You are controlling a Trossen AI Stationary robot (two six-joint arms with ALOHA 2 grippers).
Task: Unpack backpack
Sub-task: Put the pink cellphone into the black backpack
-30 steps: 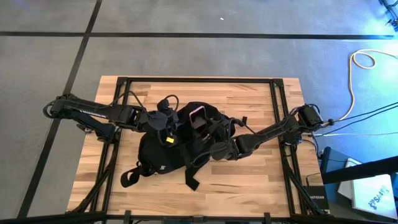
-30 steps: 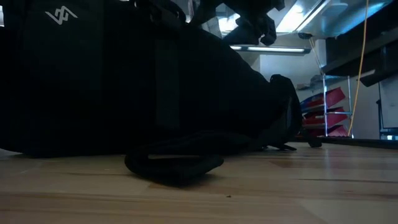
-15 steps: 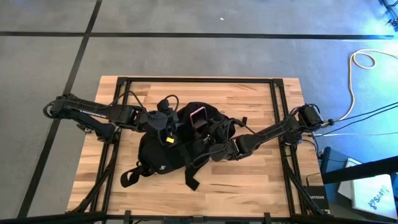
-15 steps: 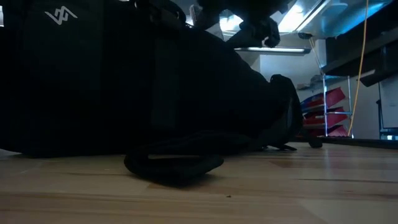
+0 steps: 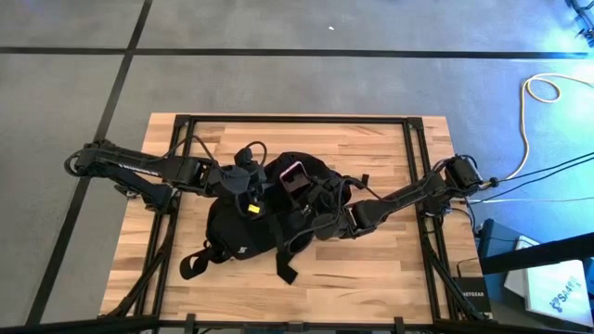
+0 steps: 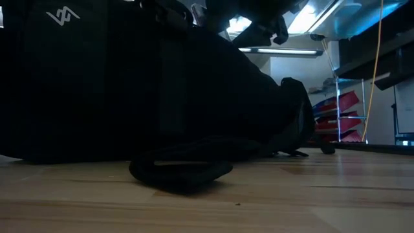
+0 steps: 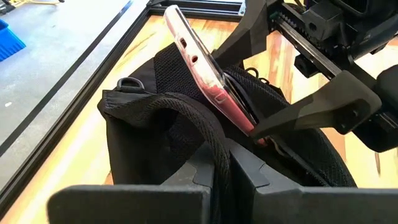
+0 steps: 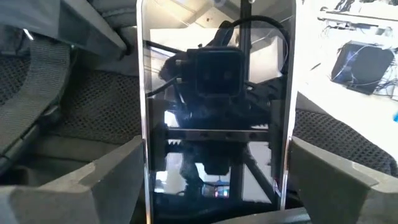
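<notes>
Grey floor surrounded the wooden tabletop (image 5: 371,139), and the backpack (image 5: 251,232) lay at its middle. At the bag's upper end the left gripper (image 7: 227,163) was clenched on a black strap (image 7: 186,112). Facing it, the right gripper (image 8: 211,180) had its fingers spread either side of a pink-edged phone (image 7: 208,78) standing out of the backpack's opening.
</notes>
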